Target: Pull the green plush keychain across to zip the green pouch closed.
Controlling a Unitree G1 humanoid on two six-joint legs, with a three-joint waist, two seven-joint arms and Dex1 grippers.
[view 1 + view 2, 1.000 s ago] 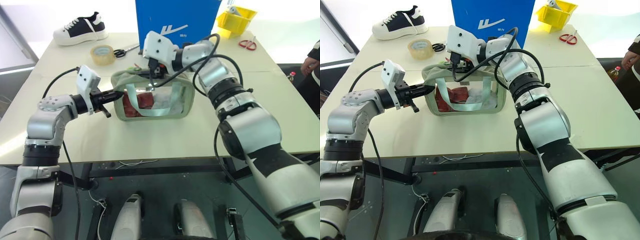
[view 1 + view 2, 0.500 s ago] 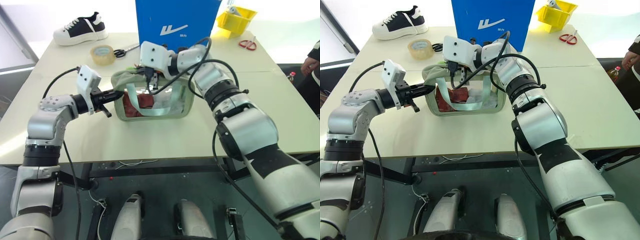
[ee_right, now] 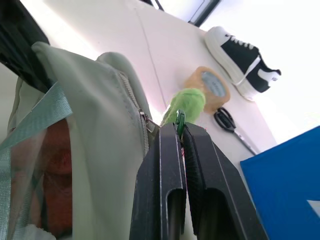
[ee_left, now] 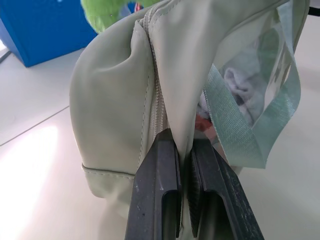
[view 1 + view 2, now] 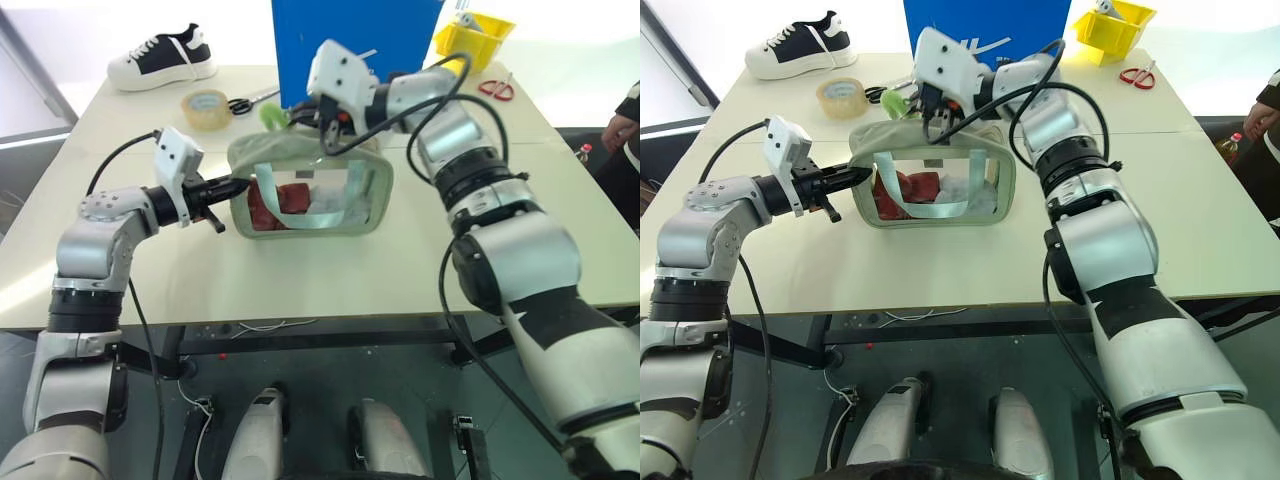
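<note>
A pale table (image 5: 330, 265) carries the clutter; a black-and-white sneaker (image 5: 163, 57) sits at ten o'clock; a tape roll (image 5: 204, 108) lies just nearer, black-handled scissors (image 5: 244, 102) beside it; a tall blue box (image 5: 352, 40) stands at twelve; a yellow bin (image 5: 471, 40) and red-handled scissors (image 5: 495, 88) lie at two.

Both claws on green pouch (image 5: 310, 195)

pouch (image 5: 305, 190) sits mid tabletop (image 5: 300, 270), keychain (image 5: 273, 118) at its top back-left corner. left gripper (image 5: 232, 190) on pouch's left end, right gripper (image 5: 322, 128) at the top by the keychain. box (image 5: 350, 45) right behind, tape roll (image 5: 204, 108) + shoe (image 5: 163, 57) back left, bin (image 5: 470, 40) & scissors (image 5: 494, 88) back right.
</note>
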